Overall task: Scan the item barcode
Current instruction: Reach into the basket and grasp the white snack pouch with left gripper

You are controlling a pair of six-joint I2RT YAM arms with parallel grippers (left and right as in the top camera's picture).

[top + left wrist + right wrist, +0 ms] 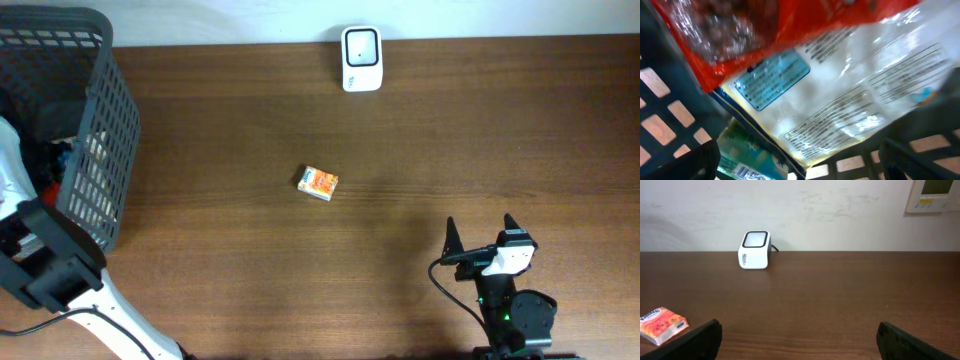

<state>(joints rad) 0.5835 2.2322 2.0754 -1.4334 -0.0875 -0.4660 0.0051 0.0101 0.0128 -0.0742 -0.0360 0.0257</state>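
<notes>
Though scuffed, white wall (815, 210) behind scanner (755, 250) on dark wooden table (840, 295).

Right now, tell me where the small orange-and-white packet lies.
Overhead, the small orange-and-white packet lies near centre, short of the white box-shaped scanner at the far edge, right of the dark mesh basket.

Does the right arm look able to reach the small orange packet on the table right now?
Probably yes: the right gripper stands open, only bare table lies between it and the orange packet, and nothing blocks the path.
</notes>
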